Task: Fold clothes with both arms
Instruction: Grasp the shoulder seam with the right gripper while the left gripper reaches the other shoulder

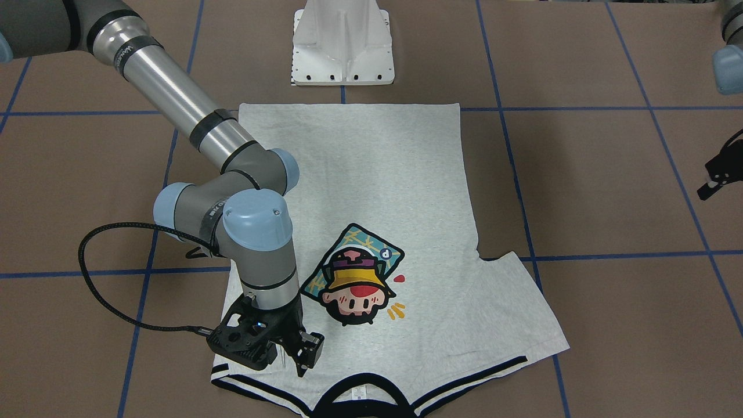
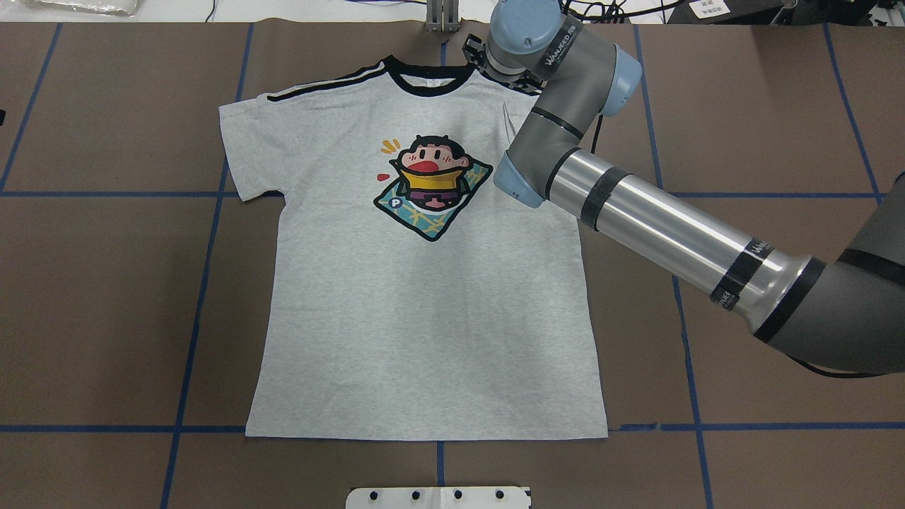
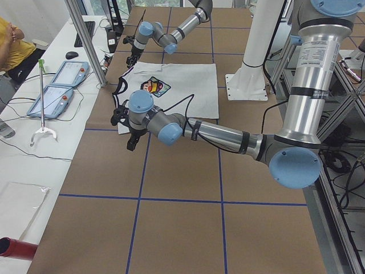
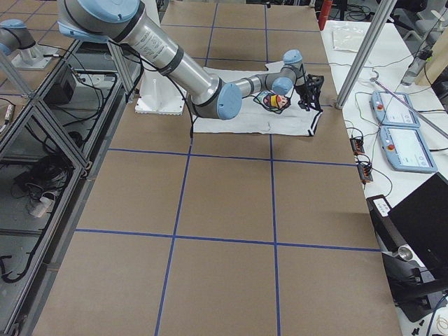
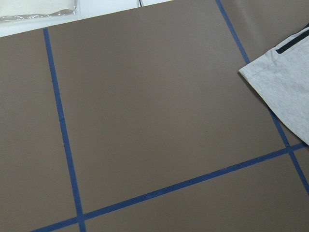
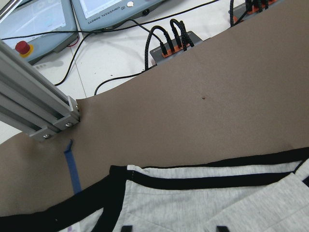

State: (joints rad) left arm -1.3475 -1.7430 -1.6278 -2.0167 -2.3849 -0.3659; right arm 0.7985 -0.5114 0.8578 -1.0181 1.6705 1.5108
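One sleeve [image 2: 516,112] looks folded; your right gripper [image 1: 292,360] hangs over the shirt [image 1: 371,186], jaws released. I cannot tell how the left gripper's [image 1: 715,177] jaws stand. Next, grasp the other sleeve [image 1: 522,313].

Reaches in with the right arm [image 2: 657,226] from 4 o'clock of the overhead view up to 12 o'clock, forearm straight, wrist bent downward. Points the right gripper [image 1: 293,360] down, fingertips apart in the wrist view. Extends the left arm [image 3: 228,137] low and nearly level, out at 9 o'clock of that overhead view; left gripper [image 3: 131,140] aimed down, spread unclear.
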